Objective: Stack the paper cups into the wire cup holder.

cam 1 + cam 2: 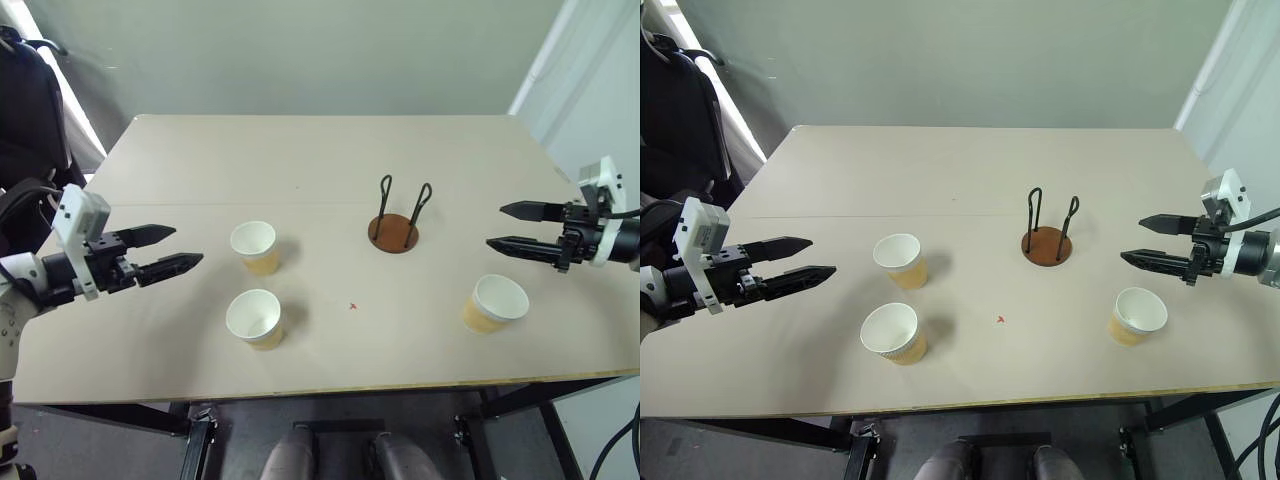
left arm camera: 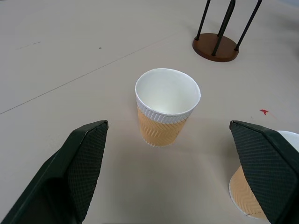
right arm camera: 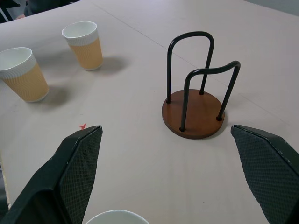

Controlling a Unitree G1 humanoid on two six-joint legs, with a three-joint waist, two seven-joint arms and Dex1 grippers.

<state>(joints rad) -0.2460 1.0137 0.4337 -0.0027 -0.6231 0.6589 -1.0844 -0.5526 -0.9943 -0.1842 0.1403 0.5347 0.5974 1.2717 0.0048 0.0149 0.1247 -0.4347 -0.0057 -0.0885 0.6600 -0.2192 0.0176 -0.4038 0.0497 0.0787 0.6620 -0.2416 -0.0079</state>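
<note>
Three tan paper cups stand upright on the beige table: one at the centre left, one nearer the front, and one at the front right. The wire cup holder, a brown disc with two black loops, stands empty right of centre. My left gripper hovers open at the left, pointing toward the centre-left cup. Open too, my right gripper hangs at the right edge, aimed at the holder, above the right cup.
A small red mark lies on the table between the cups. A dark chair stands off the table's left side. A faint seam runs across the tabletop.
</note>
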